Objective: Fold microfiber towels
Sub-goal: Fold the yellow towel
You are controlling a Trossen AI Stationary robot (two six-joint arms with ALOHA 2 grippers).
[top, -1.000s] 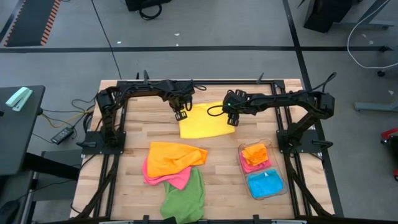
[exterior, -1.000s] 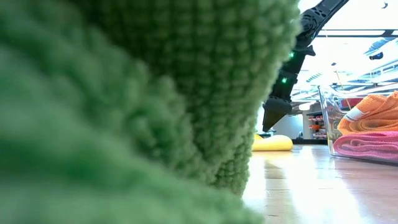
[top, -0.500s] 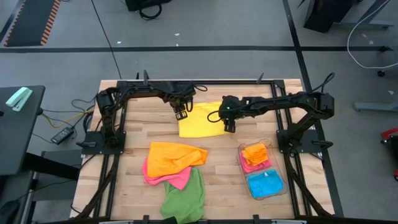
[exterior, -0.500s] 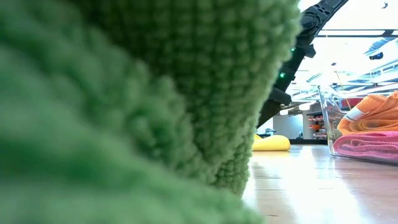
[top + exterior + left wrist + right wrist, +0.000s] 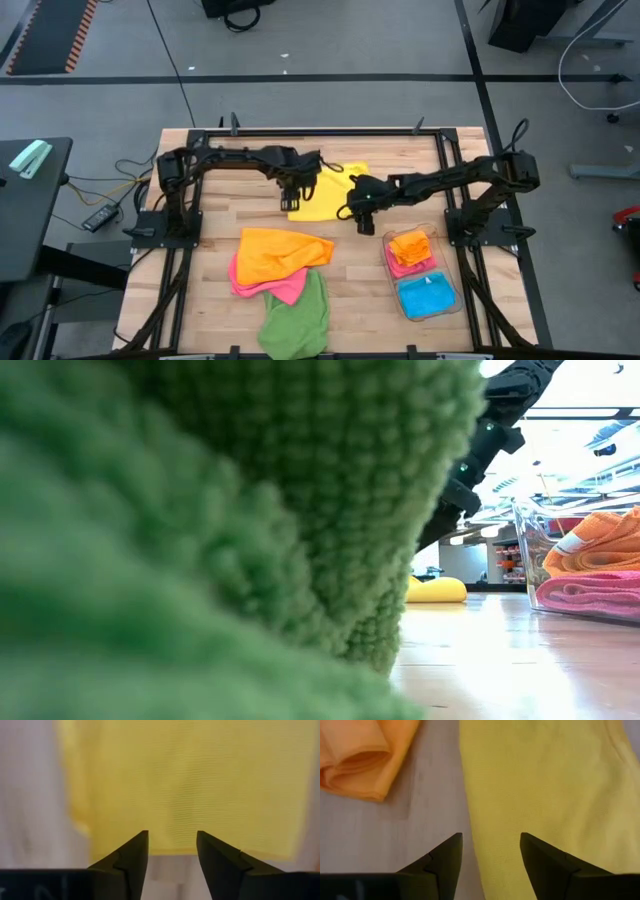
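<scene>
A yellow microfiber towel (image 5: 325, 190) lies flat on the far middle of the table. My left gripper (image 5: 292, 200) hovers open over its left near edge (image 5: 190, 785), pointing down with nothing between its fingers (image 5: 172, 837). My right gripper (image 5: 362, 222) stands open above the towel's right near edge (image 5: 545, 785), also holding nothing (image 5: 491, 840). Nearer the front, an orange towel (image 5: 280, 255) lies crumpled on a pink towel (image 5: 262, 285), beside a green towel (image 5: 298, 315).
A clear plastic bin (image 5: 447, 300) at the right front holds folded orange, pink and blue towels. In the low view the green towel (image 5: 200, 540) fills most of the picture and hides my left gripper. Bare wood lies between the yellow towel and the pile.
Both grippers have moved toward the table's near edge over the yellow towel. My right gripper has also swung toward the left and tipped further down. The yellow towel stays on the table.
</scene>
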